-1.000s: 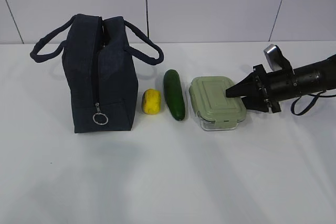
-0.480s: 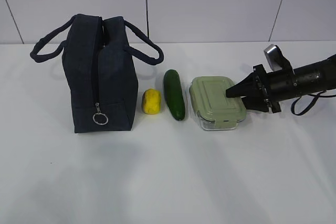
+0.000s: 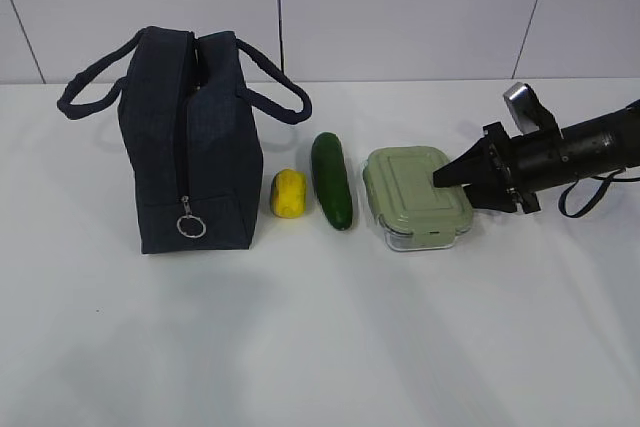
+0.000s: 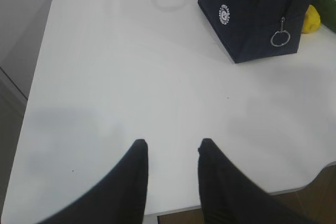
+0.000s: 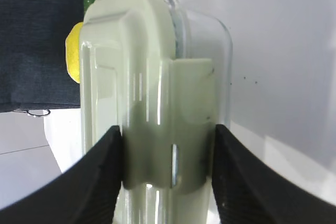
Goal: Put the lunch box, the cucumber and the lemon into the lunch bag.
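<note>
Right claw point(image 3: 440, 177) is grasping the lunch box point(image 3: 415, 196) by its right end; cucumber point(image 3: 332, 180), lemon point(image 3: 288, 193), then lunch bag point(image 3: 190, 142) are lining up leftward. Left claw point(image 4: 170, 150) is hanging released over bare bench point(image 4: 115, 77).

Your right pincer point(image 3: 440, 176) reaches in flat from the right with its two fingers squeezing something, and your left pincer point(image 4: 170, 150) hangs part open, holding nothing.

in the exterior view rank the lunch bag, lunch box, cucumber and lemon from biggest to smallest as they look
1. lunch bag, by far the largest
2. lunch box
3. cucumber, nearly as long as the box but much narrower
4. lemon, smallest

All four stand in one row, so nearness barely skews this.
</note>
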{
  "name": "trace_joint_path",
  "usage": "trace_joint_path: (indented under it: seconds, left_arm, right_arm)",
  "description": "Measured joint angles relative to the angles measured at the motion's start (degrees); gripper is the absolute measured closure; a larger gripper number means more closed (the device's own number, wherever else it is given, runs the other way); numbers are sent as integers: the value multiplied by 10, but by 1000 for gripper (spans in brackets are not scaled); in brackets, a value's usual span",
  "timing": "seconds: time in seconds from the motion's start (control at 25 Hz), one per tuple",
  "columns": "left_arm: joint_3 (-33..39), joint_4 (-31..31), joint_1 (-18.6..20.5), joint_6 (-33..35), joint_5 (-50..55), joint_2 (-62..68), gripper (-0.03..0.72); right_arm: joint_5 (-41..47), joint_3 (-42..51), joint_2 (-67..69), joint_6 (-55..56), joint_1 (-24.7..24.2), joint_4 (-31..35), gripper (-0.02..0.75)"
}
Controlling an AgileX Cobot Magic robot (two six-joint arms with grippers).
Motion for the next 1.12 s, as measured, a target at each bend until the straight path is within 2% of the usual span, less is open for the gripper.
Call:
trace_joint_path:
  seconds: [1.12]
  left_arm:
    - [0,-2,0,0,0,0,447]
  right_arm:
    - [-13,0,-15,38,0,-11,352]
